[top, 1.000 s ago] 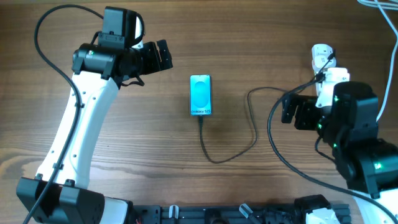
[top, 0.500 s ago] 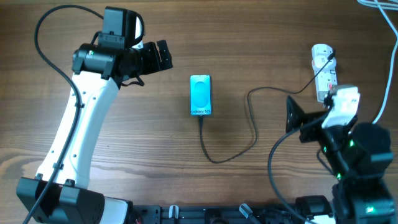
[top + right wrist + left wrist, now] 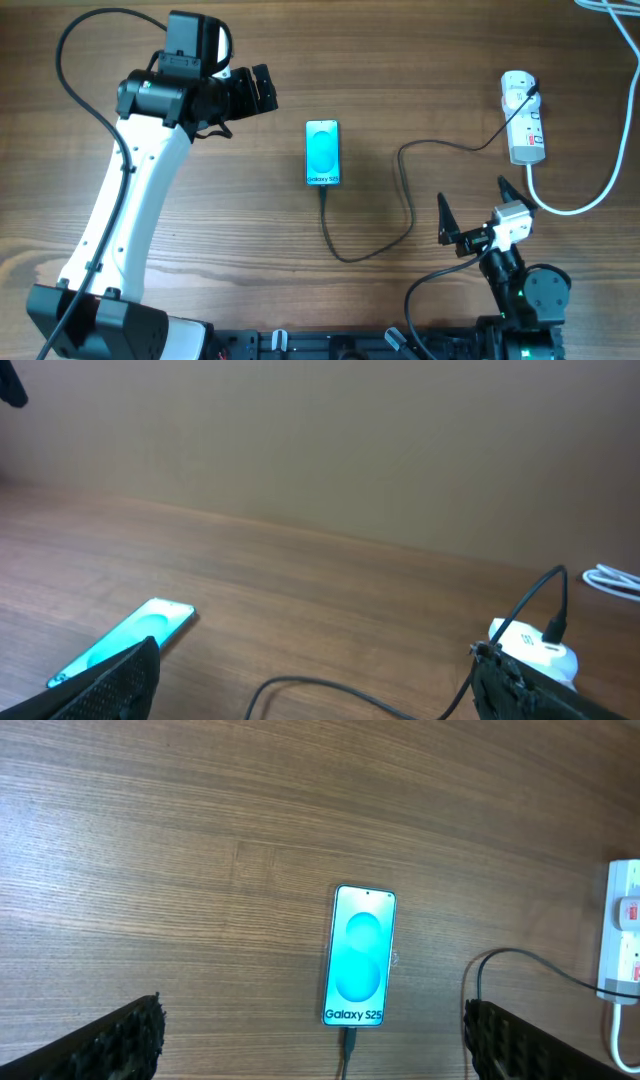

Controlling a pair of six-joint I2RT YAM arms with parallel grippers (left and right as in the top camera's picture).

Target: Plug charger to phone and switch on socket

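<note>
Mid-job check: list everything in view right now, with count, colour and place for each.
phone: one, cyan screen with black "Galaxy S25" text, flat at mid-table.
charger: one thin black cable, runs from the phone's lower short edge, loops across the table and up to the socket.
socket: one white power strip with small red markings, far right side, with a black plug in it.
white cord: one, leaves the socket's near end and curves off to the right edge.
table: one, brown wood grain, under everything.
left gripper: black fingers, open, left of the phone, holding nothing.
right gripper: black fingers, open, near edge, below the socket, holding nothing.
</note>
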